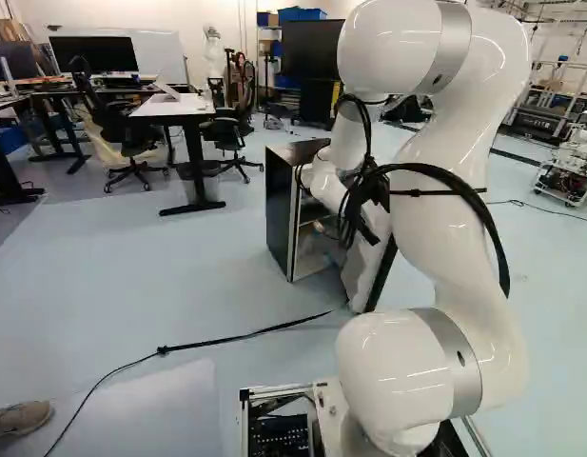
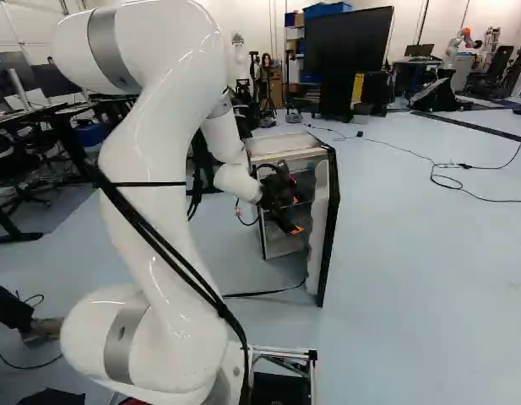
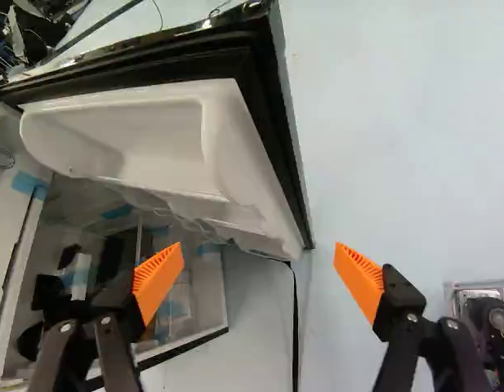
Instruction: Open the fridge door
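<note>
Pale floor [image 1: 207,262], fridge door [image 2: 320,211] ajar, jaws [image 2: 295,215] wide apart, seemingly near the door's inner side [image 3: 235,155]

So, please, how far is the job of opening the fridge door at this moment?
Already done, it seems: the fridge door stands well out from the cabinet, and the inside shows. In hand: nothing is gripped; the gripper is open, its fingers wide apart near the door's inner side. Left: probably only moving the arm clear, or a wider push if wanted.
</note>
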Motion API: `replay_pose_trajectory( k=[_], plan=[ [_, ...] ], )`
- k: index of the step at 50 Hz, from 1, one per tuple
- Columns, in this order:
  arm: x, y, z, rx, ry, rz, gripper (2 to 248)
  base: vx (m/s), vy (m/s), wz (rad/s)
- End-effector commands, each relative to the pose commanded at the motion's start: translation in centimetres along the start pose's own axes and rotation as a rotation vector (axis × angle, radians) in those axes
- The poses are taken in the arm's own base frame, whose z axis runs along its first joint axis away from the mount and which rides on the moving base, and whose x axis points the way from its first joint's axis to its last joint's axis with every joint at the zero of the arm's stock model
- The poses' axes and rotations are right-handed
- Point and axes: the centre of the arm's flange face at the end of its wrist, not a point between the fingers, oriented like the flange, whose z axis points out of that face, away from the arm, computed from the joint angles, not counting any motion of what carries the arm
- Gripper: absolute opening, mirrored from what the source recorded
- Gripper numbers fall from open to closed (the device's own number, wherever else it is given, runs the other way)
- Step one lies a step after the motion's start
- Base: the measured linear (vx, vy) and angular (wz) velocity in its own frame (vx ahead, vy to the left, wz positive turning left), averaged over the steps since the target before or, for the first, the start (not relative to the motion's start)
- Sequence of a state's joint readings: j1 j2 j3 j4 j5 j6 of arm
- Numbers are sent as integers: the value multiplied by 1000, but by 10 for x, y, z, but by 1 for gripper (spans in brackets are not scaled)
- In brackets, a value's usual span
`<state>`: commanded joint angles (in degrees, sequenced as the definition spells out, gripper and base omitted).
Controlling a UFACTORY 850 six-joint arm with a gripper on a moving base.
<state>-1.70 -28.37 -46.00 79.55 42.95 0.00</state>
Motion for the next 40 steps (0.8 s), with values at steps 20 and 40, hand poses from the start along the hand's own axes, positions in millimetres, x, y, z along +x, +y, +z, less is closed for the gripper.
replay_pose_trajectory(
  k=[20,40],
  plan=[
    [24,-1,17,-27,111,35,247,0,0,0],
    [54,-2,39,-64,235,78,247,0,0,0]
  ],
)
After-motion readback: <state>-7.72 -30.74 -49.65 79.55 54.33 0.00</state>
